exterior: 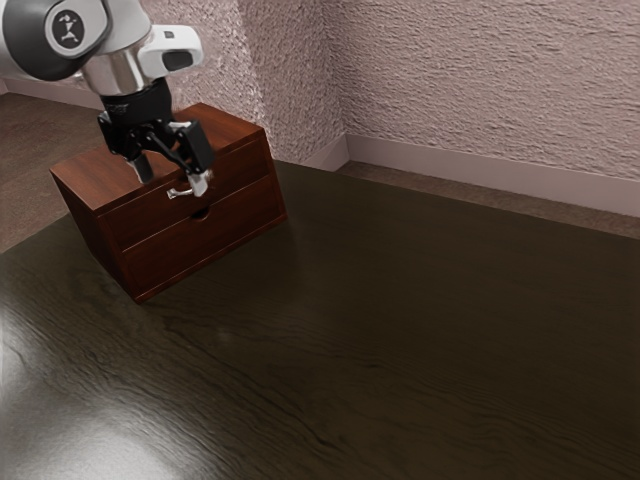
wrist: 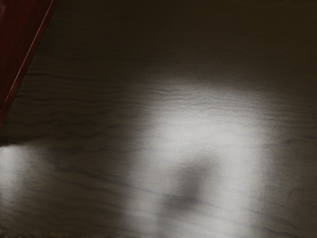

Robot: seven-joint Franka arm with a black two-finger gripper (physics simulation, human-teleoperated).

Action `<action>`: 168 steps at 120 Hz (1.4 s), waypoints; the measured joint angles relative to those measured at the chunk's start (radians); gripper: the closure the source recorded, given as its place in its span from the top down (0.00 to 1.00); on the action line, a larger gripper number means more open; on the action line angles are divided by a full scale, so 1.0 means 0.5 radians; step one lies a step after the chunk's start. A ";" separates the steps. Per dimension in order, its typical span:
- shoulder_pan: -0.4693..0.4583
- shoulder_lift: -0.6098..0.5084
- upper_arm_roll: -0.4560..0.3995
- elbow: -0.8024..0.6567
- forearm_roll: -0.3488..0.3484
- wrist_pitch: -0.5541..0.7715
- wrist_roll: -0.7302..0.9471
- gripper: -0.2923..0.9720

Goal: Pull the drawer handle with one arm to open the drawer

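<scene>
A small drawer cabinet (exterior: pixel 120 175) of glossy red-brown wood stands at the far side of a dark wooden table (exterior: pixel 400 330), toward the exterior view's left, close to a corner of the rough pinkish wall (exterior: pixel 480 70). It is turned at an angle, so its front faces the near side and the exterior view's right. The front has 2 drawers stacked. The upper drawer (exterior: pixel 235 170) carries a small silver handle (exterior: pixel 181 191) near its middle. The lower drawer (exterior: pixel 200 245) shows a dark half-round notch at its top edge, just under that handle. Both drawer fronts look level with each other.

My arm (exterior: pixel 120 70) comes in from the exterior view's upper left, white and silver, and bends down over the top of the cabinet. My black gripper (exterior: pixel 172 178) hangs in front of the upper drawer at handle height, its 2 fingers spread wide apart. The handle sits between them, with one finger (exterior: pixel 201 170) just beside the handle's end and the other standing clear of it.

In the wrist view, a red-brown edge of the cabinet (wrist: pixel 17 44) borders the dark table (wrist: pixel 198 74), which carries a broad pale glare.
</scene>
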 joint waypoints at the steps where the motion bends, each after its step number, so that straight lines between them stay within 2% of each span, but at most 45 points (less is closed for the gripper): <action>1: 0.005 0.000 0.000 0.000 -0.003 0.000 0.000 0.77; 31: 0.119 -0.001 -0.008 0.014 -0.028 -0.001 0.015 0.77; 42: 0.109 -0.061 -0.045 0.384 0.018 -0.038 0.030 0.77; 51: 0.101 -0.085 -0.087 0.512 0.048 -0.061 0.041 0.77; 72: -0.020 -0.164 -0.102 0.549 0.132 -0.096 0.065 0.77; 80: -0.018 -0.174 -0.134 0.542 0.145 -0.117 0.072 0.77; 88: 0.056 -0.177 -0.238 0.536 0.146 -0.173 0.077 0.77; 95: 0.147 -0.173 -0.394 0.408 0.160 -0.185 0.078 0.77; 100: 0.100 -0.273 -0.432 0.091 0.167 -0.099 0.075 0.77; 107: 0.011 -0.411 -0.411 -0.257 0.165 0.021 0.056 0.77; 120: 0.013 -0.744 -0.410 -0.727 0.155 0.091 0.003 0.77; 128: 0.017 -0.969 -0.372 -1.163 0.158 0.260 -0.021 0.77; 133: 0.017 -1.015 -0.354 -1.320 0.161 0.376 -0.023 0.77; 146: 0.025 -0.872 -0.339 -1.347 0.194 0.612 -0.001 0.77; 168: 0.047 -0.346 -0.194 -0.867 0.365 0.921 0.164 0.77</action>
